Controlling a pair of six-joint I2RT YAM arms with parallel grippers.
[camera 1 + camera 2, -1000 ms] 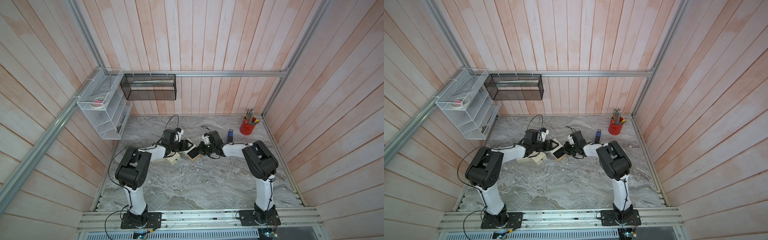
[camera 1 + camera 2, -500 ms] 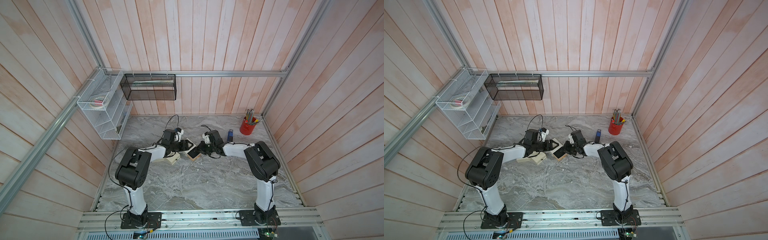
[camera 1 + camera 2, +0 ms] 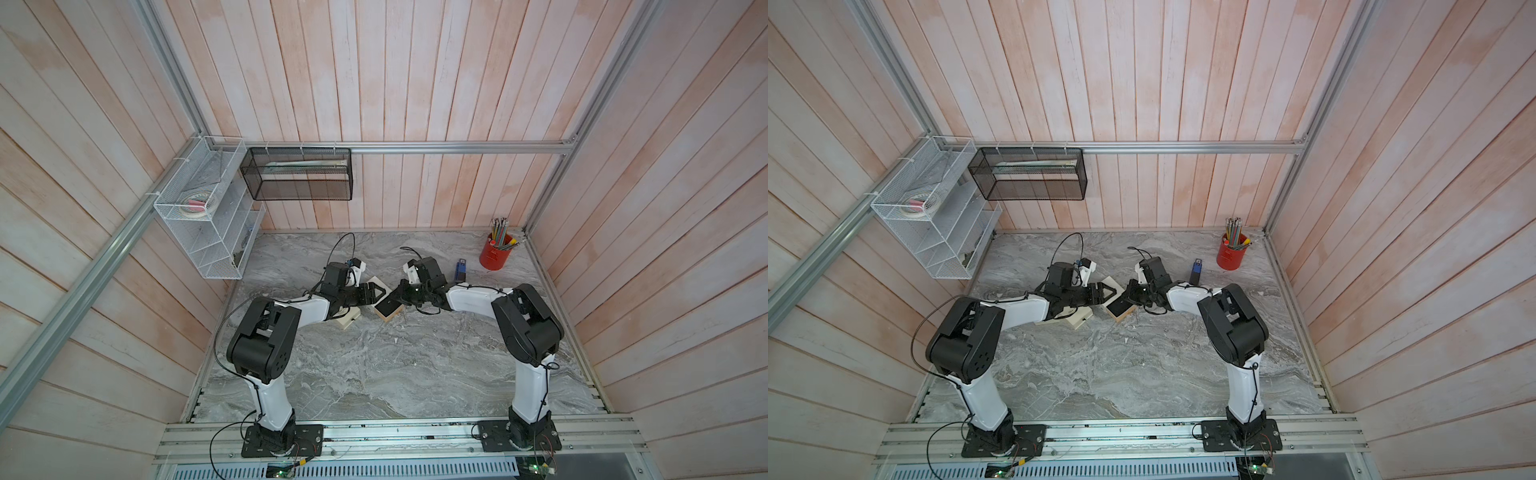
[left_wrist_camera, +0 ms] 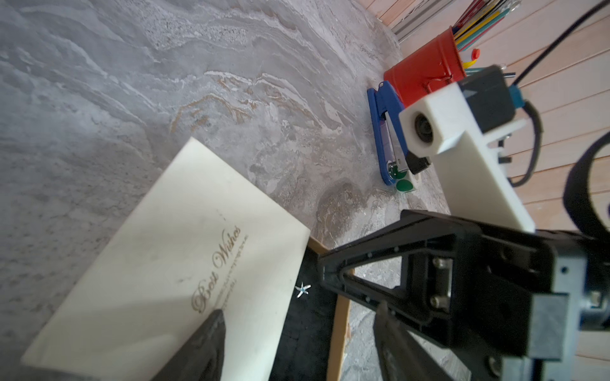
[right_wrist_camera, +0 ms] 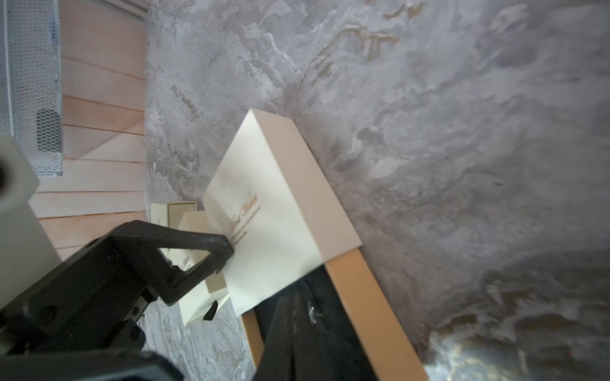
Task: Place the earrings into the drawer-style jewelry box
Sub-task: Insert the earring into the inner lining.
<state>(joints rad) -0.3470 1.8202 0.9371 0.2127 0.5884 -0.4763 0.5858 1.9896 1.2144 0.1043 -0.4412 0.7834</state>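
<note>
Near the middle of the bench (image 3: 374,374), somewhat toward its far edge, the drawer (image 3: 387,309) stood pulled out of its cream sleeve (image 4: 171,237). A star-shaped earring (image 4: 302,290) lay on the drawer's black lining, just beside the sleeve's mouth. I could find no second one.

My right pincer (image 4: 325,268) was clenched, its tip over the drawer close to the star, and I made out nothing between its jaws. My left pincer (image 3: 380,291) was released, spread above the sleeve.

I judged that lifting the right tip away could snag the star and flick it onto the bench. Sliding the drawer home could also jam the star at the sleeve's mouth.

Only the wrist views showed the earring; in both top views it was too small to see. The right wrist view alone showed a left fingertip (image 5: 226,249) touching the sleeve's top.
</note>
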